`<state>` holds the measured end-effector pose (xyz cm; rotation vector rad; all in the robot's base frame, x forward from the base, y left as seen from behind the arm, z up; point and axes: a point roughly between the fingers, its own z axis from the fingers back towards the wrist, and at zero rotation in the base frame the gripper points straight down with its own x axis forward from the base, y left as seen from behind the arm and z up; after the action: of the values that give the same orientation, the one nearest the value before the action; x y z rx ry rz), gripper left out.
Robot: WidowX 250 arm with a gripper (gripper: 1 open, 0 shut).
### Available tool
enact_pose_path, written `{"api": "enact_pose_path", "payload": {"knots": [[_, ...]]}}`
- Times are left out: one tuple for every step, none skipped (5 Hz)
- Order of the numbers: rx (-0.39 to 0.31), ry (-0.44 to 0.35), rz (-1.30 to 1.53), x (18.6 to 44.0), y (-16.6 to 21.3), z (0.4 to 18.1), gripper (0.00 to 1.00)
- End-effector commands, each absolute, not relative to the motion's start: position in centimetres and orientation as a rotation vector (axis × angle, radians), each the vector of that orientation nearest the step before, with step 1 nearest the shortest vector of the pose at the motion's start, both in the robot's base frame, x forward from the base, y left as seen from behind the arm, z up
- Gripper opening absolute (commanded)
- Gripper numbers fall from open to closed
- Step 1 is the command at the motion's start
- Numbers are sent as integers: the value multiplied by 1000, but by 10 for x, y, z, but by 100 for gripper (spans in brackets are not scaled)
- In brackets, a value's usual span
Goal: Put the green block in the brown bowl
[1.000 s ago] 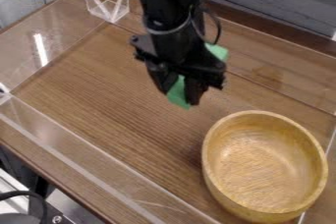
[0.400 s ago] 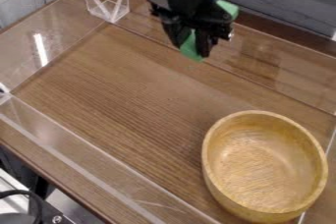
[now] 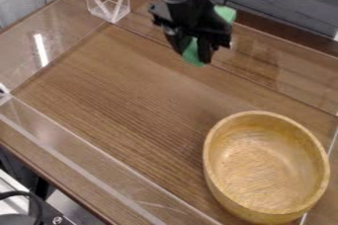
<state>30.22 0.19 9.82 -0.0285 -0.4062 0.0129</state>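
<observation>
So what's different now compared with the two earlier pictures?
The arm, with the green block between its fingers, moved away from the bowl toward the far side of the table; since the second picture it has shifted only slightly. Nothing was let go. The brown bowl stayed put.

The black robot arm [image 3: 189, 2] runs out of frame at the top edge, its dark fingertips blurred (finger spacing unreadable) over the bright green block [image 3: 197, 51], whose middle is hidden behind them.

Unclear setting, wooden tabletop [image 3: 113, 106] visible.
</observation>
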Motion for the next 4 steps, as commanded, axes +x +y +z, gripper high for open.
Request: {"api": "enact_pose_path", "payload": {"knots": [[-32, -461, -2, 309, -2, 102, 0], [-31, -472, -20, 316, 0, 102, 0], [-31, -487, -38, 323, 3, 105, 0], [-28, -491, -48, 325, 9, 105, 0]]}}
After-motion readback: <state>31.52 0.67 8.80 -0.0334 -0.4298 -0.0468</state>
